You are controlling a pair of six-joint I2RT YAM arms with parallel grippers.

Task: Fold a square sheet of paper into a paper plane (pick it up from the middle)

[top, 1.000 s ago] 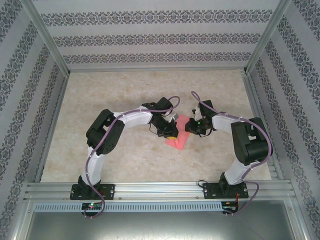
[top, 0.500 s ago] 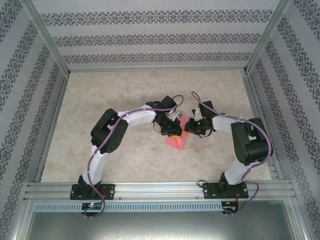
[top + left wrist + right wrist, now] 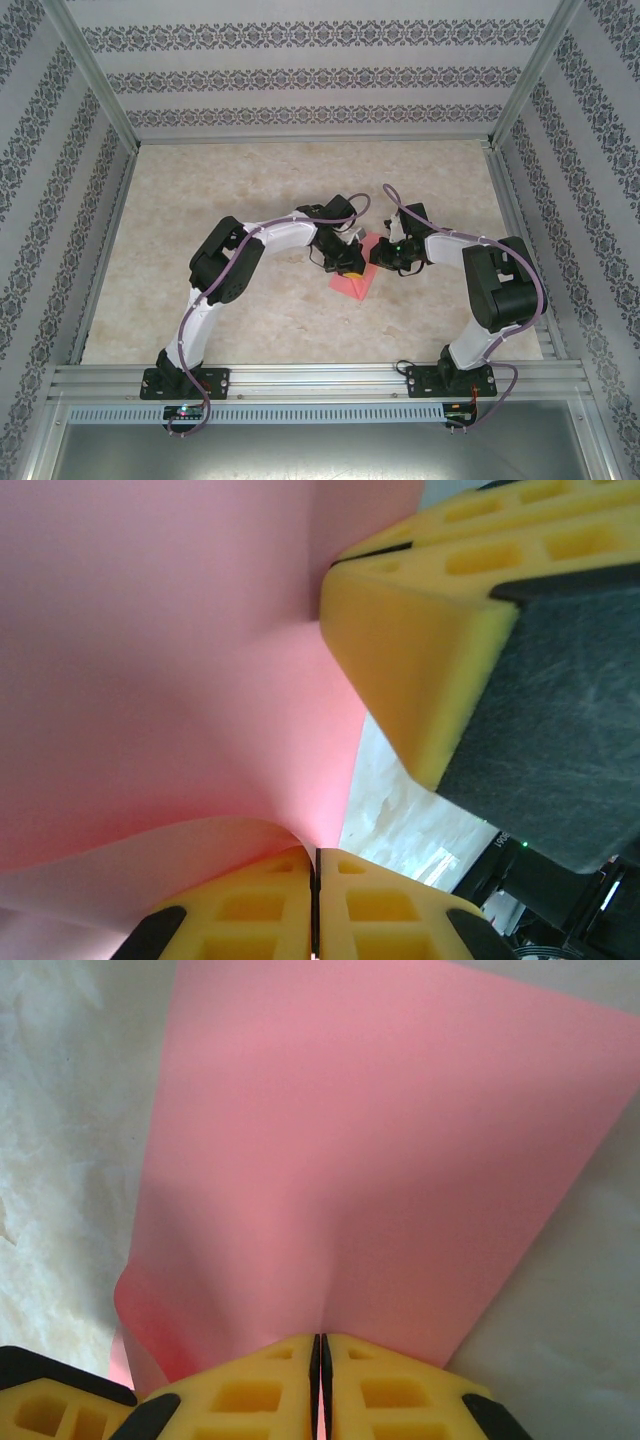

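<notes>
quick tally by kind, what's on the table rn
paper: 1
arms: 2 (left arm, right arm)
total: 3

Yellow fingers (image 3: pixel 250 1395) pinching pink paper (image 3: pixel 370 1160), marble table (image 3: pixel 60 1110)

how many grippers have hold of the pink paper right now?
2. The left gripper is shut on the pink paper from its left side; the right gripper is shut on it from the right, facing the left one. Neither is hidden.
</notes>
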